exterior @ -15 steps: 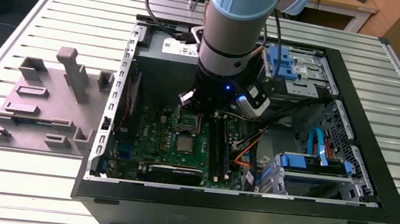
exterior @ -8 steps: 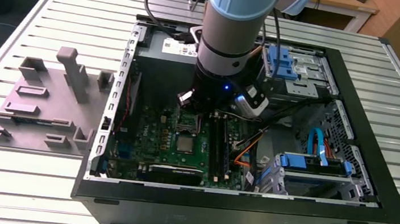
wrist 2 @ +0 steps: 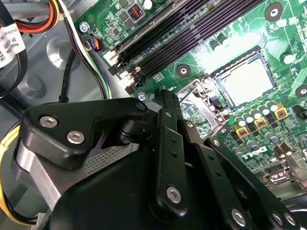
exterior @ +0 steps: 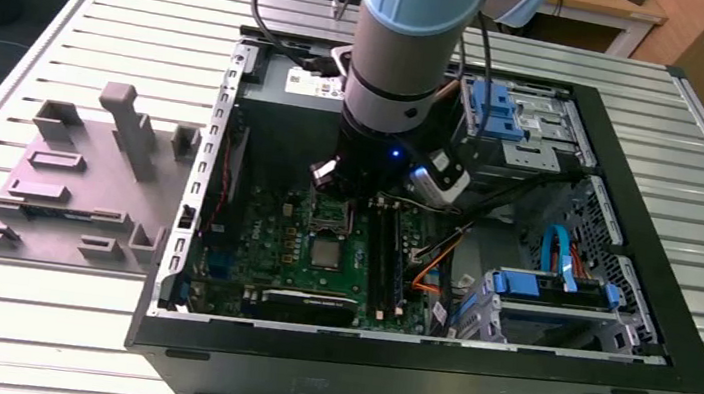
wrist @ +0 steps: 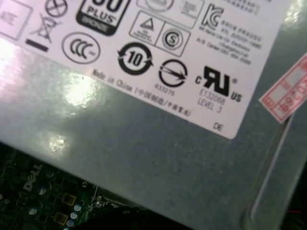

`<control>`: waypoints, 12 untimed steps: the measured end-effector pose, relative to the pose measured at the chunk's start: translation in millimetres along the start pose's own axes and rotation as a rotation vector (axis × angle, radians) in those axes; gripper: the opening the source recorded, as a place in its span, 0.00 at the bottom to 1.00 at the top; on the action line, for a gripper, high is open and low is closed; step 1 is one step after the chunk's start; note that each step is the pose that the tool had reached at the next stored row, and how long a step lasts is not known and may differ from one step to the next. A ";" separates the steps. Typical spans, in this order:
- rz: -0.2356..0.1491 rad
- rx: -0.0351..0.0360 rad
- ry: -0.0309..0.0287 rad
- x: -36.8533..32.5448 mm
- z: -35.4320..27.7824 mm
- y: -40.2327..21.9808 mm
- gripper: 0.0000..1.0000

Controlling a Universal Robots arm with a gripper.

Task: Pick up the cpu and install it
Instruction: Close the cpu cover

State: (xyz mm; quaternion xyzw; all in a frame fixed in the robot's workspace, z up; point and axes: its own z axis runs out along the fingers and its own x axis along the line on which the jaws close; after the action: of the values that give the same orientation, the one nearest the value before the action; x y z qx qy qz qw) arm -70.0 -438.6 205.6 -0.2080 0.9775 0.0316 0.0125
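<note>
Already cpu [wrist 2: 247,82] sits in socket [wrist 2: 218,82], arm [exterior: 403,62] just above.

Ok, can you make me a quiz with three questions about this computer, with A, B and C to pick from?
1. Where is the cpu?
A) on the floor
B) on the circuit board inside the computer case
C) on top of the arm

2. What colour is the circuit board?
A) red
B) green
C) white

3. How is the computer case?
A) open, insides showing
B) shut
C) wrapped in plastic

Answers:
1 B: the second wrist view shows the silver square lying on the board.
2 B: it looks green in the exterior view too.
3 A: the exterior view looks straight in at board and cables.
</note>
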 end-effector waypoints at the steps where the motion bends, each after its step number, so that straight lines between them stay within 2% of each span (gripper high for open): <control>1: 0.000 0.0005 -0.0010 0.3 -0.3 0.1 0.11; 12: -0.001 0.0074 -0.0164 3.7 -5.6 1.5 0.11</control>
State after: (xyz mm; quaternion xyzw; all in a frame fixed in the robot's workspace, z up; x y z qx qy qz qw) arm -74.1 -439.2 211.1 -0.2083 0.9774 0.0296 0.0213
